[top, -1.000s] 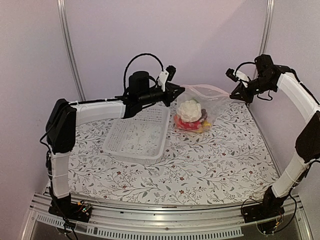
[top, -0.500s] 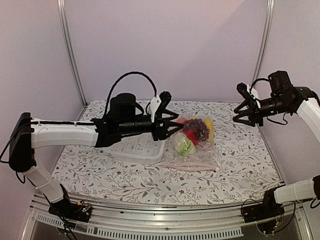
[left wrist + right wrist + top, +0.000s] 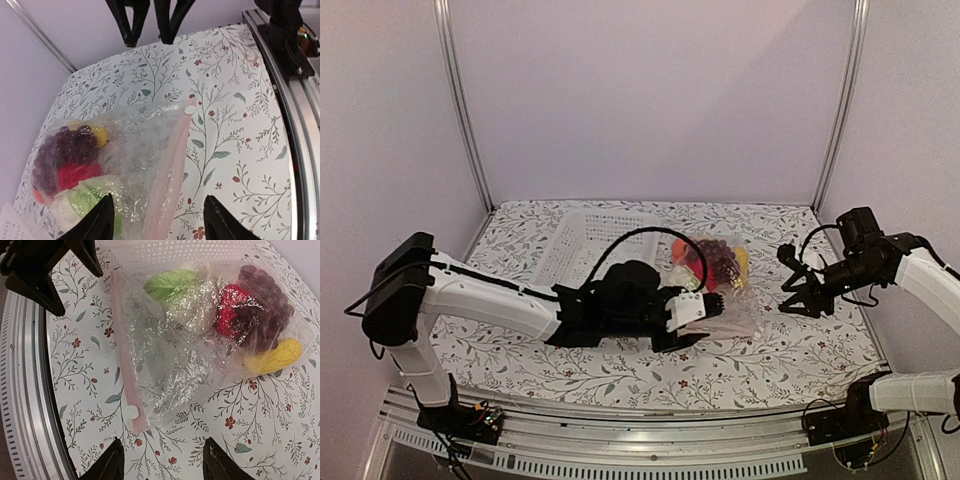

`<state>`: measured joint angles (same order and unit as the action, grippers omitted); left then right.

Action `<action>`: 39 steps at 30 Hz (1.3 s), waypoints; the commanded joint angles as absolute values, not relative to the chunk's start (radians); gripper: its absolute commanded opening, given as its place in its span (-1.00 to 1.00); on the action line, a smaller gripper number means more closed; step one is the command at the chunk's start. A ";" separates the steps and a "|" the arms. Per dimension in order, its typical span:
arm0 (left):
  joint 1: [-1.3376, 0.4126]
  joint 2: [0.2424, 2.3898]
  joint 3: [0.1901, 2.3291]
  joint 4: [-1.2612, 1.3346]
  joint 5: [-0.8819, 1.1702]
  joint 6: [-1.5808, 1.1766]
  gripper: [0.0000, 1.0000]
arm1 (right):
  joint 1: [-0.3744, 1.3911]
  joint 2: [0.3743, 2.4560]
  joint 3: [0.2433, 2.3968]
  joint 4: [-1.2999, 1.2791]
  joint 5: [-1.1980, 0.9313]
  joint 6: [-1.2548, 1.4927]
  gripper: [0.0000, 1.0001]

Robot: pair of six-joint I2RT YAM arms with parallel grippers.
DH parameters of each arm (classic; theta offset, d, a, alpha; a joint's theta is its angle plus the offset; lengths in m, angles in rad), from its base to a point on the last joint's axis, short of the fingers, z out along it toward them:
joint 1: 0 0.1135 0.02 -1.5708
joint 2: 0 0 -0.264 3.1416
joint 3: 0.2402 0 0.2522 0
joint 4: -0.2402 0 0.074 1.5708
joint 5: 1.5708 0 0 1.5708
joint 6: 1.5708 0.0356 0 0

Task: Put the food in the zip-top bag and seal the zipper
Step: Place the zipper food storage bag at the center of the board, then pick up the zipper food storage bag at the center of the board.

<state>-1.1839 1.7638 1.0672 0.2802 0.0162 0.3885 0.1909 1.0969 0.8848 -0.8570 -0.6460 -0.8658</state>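
The zip-top bag (image 3: 725, 300) lies flat on the flowered table with the food inside: dark grapes (image 3: 260, 305), a red fruit (image 3: 229, 316), yellow corn (image 3: 272, 358) and a green-leafed cauliflower (image 3: 175, 287). The pink zipper (image 3: 124, 350) runs along the bag's near edge and ends at a white slider (image 3: 131, 411). My left gripper (image 3: 688, 318) hangs open over the bag's near-left corner, and the zipper (image 3: 172, 170) lies below its fingers (image 3: 100, 222). My right gripper (image 3: 792, 292) is open just right of the bag, holding nothing; its fingertips (image 3: 220, 465) sit past the slider end.
The white slotted basket (image 3: 582, 245) stands behind my left arm at the back left. The metal rail (image 3: 22, 390) marks the table's near edge. Purple walls and upright posts (image 3: 460, 100) enclose the back and sides.
Both grippers opened and let go of the bag, which they held up at the back. It now lies flat on the table. Both arms came down and toward the near side.
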 commanded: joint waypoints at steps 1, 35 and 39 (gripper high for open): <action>-1.282 1.879 1.096 0.273 -0.241 0.619 0.27 | 0.233 1.010 0.748 -0.769 -0.496 -0.945 0.06; -1.311 2.186 1.288 0.640 -0.641 0.968 -0.80 | 0.235 1.033 0.825 -0.808 -0.654 -0.852 -0.02; -1.268 2.042 1.387 0.331 -0.465 0.730 -0.96 | 0.235 1.095 1.089 -1.030 -0.801 -0.864 -0.10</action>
<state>-1.3197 2.2150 1.2823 0.6006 -0.6327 0.9661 0.2291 1.0557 0.8623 -0.8597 -0.6426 -0.8608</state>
